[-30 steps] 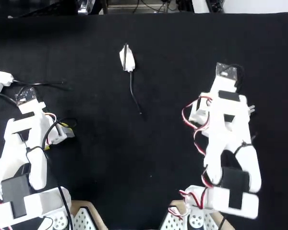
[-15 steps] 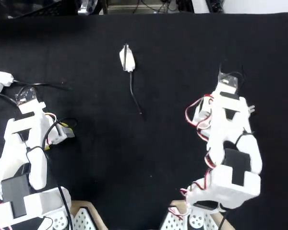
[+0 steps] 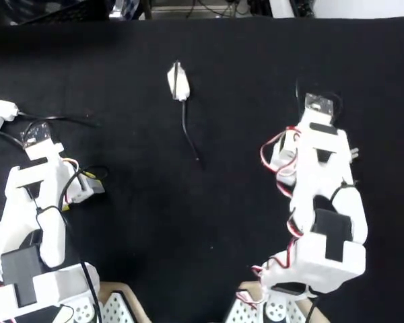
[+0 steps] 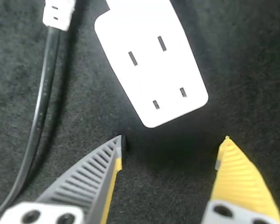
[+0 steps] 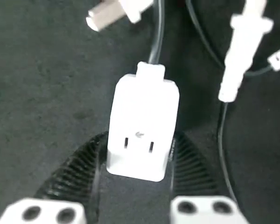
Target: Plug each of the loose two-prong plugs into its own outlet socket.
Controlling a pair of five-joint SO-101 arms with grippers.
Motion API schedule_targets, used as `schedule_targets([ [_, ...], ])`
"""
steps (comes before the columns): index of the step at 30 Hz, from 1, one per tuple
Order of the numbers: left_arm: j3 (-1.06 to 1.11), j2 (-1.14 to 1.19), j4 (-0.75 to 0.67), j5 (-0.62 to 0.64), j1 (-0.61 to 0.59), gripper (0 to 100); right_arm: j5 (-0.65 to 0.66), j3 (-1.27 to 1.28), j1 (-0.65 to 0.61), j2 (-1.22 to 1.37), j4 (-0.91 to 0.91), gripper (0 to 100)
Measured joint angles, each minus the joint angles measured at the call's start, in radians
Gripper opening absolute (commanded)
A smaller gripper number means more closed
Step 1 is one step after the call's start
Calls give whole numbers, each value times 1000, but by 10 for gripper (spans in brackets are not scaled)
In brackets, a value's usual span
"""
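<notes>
Two grippers: my left gripper gapes wide just short of the outlet strip; my right gripper clamps an outlet socket; loose plug at twelve o'clock.

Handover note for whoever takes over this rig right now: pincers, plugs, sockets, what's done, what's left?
Left pincer: open, just short of the two-socket block, whose slots are empty.
Right pincer: shut on a single outlet socket, slots empty.
A white plug on a black cord lies loose mid-table.
Done: no plug seated.
Left: every plug.
</notes>
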Motion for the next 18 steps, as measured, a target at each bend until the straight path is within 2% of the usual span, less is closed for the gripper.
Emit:
schedule_targets([
  [8, 0, 0, 0, 0, 0, 318, 32, -2, -236, -269, 86, 91],
  [13, 0, 0, 0, 0, 0, 318, 164, 9, -425, -443, 130, 90],
  [18, 0, 0, 0, 0, 0, 318, 272, 78, -549, -543, 138, 59],
])
